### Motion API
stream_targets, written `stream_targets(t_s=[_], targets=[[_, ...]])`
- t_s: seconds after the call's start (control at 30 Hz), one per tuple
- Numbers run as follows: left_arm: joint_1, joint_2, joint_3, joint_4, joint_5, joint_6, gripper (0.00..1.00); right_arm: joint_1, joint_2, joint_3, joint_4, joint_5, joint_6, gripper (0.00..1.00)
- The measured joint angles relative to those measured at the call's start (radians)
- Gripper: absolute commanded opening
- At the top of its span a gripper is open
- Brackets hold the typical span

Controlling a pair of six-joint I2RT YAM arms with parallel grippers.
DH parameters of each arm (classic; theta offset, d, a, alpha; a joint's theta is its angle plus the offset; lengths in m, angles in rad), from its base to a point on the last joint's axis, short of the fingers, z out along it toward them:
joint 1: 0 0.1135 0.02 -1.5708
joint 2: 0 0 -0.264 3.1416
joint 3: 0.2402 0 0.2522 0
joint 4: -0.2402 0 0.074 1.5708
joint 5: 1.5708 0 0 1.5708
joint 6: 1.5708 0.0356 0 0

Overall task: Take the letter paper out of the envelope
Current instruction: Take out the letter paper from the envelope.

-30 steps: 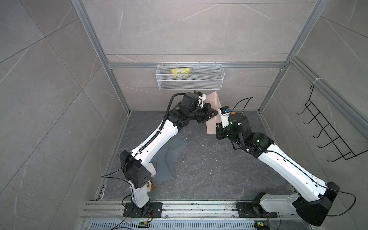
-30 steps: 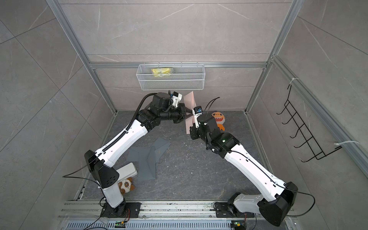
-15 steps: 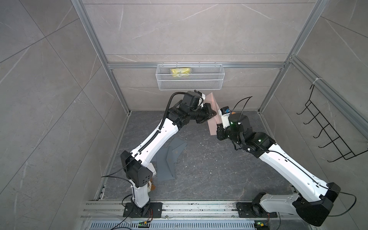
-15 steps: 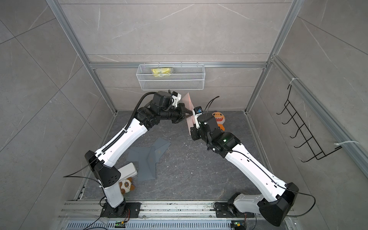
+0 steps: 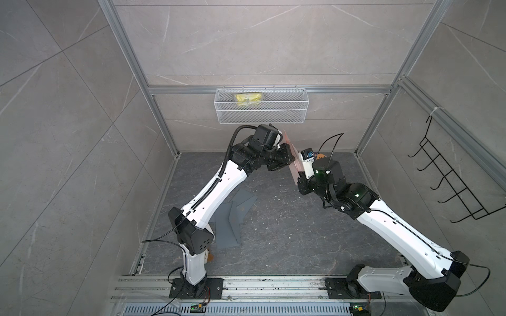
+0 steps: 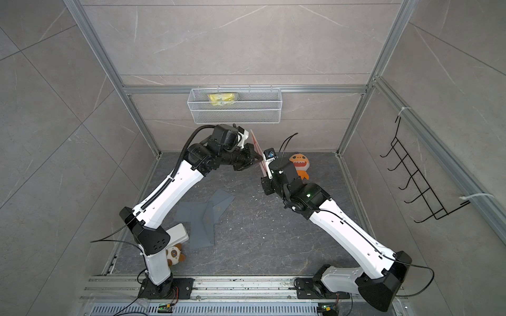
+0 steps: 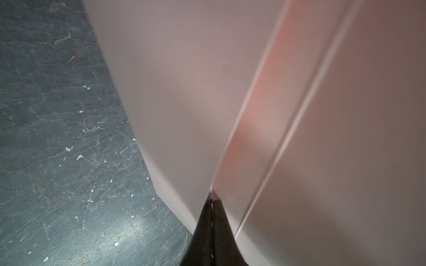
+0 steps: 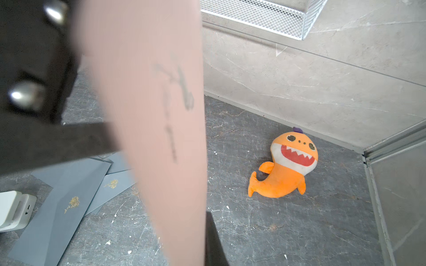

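Note:
A pink envelope (image 5: 287, 138) (image 6: 254, 139) hangs upright and edge-on above the back of the floor, between my two grippers. My left gripper (image 5: 292, 161) (image 6: 257, 162) (image 7: 212, 202) is shut, with a thin sheet edge pinched in its jaws. From that pinch a pale greyish sheet (image 7: 173, 92), apparently the letter paper, runs up beside the envelope (image 7: 368, 115). My right gripper (image 5: 299, 176) (image 6: 264, 175) (image 8: 202, 241) is shut on the envelope (image 8: 149, 92). That view shows one black finger (image 8: 214, 241); the other is hidden behind the envelope.
Several grey envelopes (image 5: 232, 216) (image 6: 202, 219) (image 8: 57, 202) lie on the floor under the left arm. An orange shark plush (image 6: 299, 165) (image 8: 285, 165) lies at the back right. A wire basket (image 5: 261, 109) hangs on the back wall, a black hook rack (image 5: 451, 175) on the right wall.
The envelope has turned from showing its broad pink face to nearly edge-on. Both grippers stay shut at it and have shifted only slightly.

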Motion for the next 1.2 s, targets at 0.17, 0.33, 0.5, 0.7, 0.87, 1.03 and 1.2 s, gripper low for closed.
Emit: stream_targets(t_s=[0.17,0.33,0.5,0.7,0.87,1.03,1.2], targets=[[0.000,0.002,0.020,-0.043,-0.019,0.011,0.20,0.050,-0.002,0.000,0.000,0.066,-0.034,0.00],[-0.003,0.003,0.026,-0.066,-0.031,0.020,0.22,0.111,-0.002,0.000,0.000,0.170,-0.074,0.00],[-0.008,0.002,0.026,-0.079,-0.043,0.024,0.25,0.164,-0.001,-0.006,0.008,0.272,-0.105,0.00],[-0.008,0.002,0.028,-0.098,-0.060,0.027,0.26,0.214,0.003,-0.016,0.046,0.358,-0.134,0.00],[-0.012,0.002,0.037,-0.124,-0.083,0.032,0.31,0.249,0.017,-0.030,0.069,0.399,-0.157,0.00],[-0.016,-0.003,0.043,-0.151,-0.109,0.042,0.27,0.263,0.018,-0.040,0.089,0.401,-0.156,0.00],[-0.017,-0.004,0.043,-0.166,-0.131,0.054,0.23,0.269,0.018,-0.040,0.091,0.401,-0.148,0.00]])
